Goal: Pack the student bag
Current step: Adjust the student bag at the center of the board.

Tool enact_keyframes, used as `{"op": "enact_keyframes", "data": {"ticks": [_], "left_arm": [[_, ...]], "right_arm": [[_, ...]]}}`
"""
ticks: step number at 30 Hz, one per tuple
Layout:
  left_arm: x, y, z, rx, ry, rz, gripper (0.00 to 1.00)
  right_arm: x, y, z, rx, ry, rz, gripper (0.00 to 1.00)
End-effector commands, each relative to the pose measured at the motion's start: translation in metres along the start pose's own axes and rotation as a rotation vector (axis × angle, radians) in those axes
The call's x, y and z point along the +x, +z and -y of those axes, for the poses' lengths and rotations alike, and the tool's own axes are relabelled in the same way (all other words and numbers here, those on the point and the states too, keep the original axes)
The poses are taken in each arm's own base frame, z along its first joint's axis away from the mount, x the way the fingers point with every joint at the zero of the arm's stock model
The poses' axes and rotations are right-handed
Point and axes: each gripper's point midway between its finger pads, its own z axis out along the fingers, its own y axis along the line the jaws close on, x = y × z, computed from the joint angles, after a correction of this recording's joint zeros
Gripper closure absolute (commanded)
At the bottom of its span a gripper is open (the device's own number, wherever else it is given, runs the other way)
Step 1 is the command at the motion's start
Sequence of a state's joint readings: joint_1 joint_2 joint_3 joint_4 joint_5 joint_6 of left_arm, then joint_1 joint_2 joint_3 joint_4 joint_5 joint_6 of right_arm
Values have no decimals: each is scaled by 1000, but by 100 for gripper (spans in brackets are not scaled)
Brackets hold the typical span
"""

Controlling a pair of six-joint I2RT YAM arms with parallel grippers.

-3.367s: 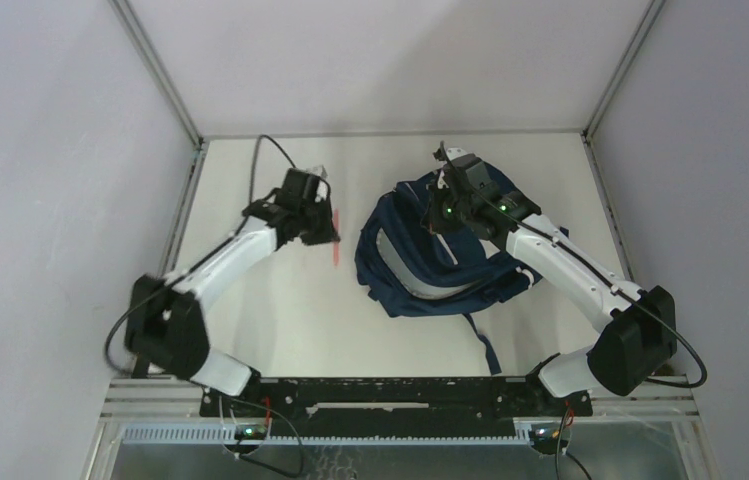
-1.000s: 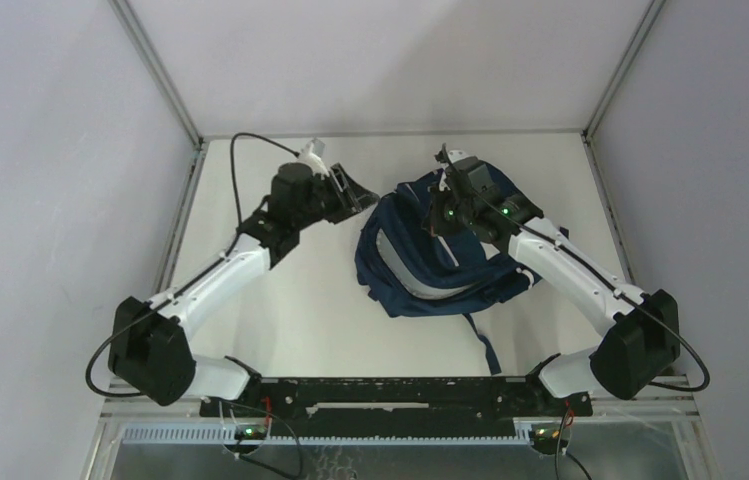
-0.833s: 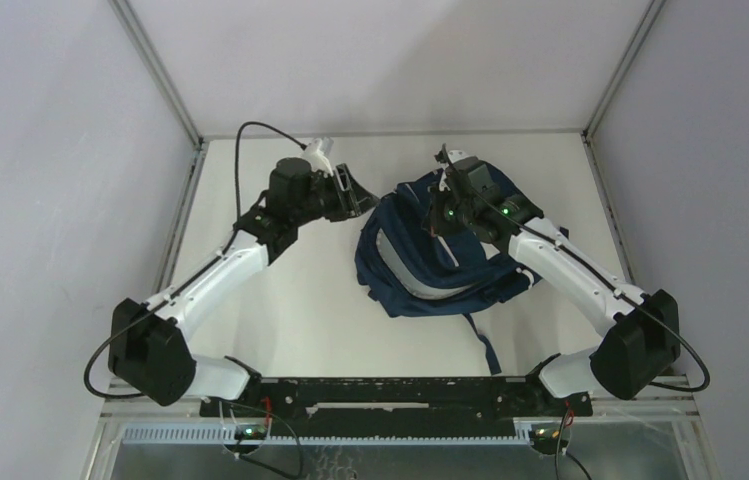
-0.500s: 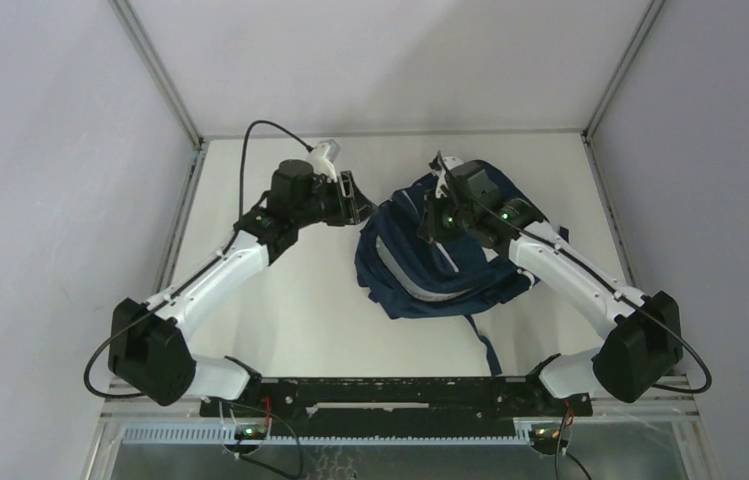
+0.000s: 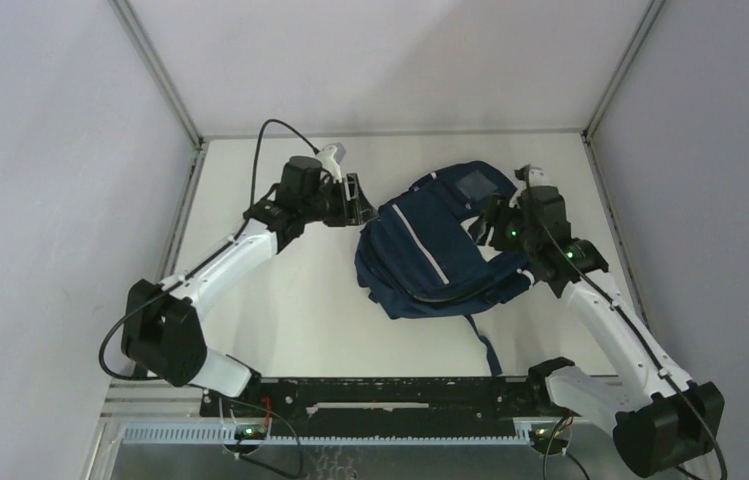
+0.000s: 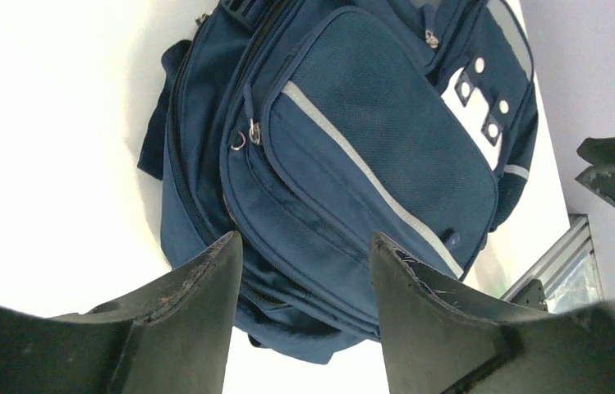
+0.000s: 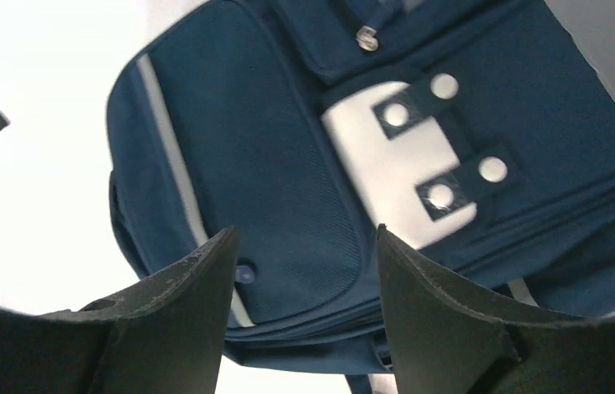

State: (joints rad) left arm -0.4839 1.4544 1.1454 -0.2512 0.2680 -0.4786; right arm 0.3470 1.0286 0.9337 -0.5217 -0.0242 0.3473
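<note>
Student bag (image 5: pixel 428 252) between left gripper (image 6: pixel 304 246), right gripper (image 7: pixel 304 238) (apparently untouched)

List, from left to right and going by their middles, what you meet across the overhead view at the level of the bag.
left claw → student bag → right claw, which sits over the bag's right part

White arms (image 5: pixel 222 262), black joints (image 5: pixel 164 338), black cables (image 5: pixel 257 160), green lights (image 5: pixel 512 232).
</note>
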Motion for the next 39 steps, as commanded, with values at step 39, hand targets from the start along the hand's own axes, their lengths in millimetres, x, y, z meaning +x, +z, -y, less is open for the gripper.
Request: {"op": "enact_keyframes", "data": {"ticks": [39], "left_arm": [[80,63,-59,-86,-184,-204,67]], "right_arm": [[103,44,60,35,362,-109,39]]}}
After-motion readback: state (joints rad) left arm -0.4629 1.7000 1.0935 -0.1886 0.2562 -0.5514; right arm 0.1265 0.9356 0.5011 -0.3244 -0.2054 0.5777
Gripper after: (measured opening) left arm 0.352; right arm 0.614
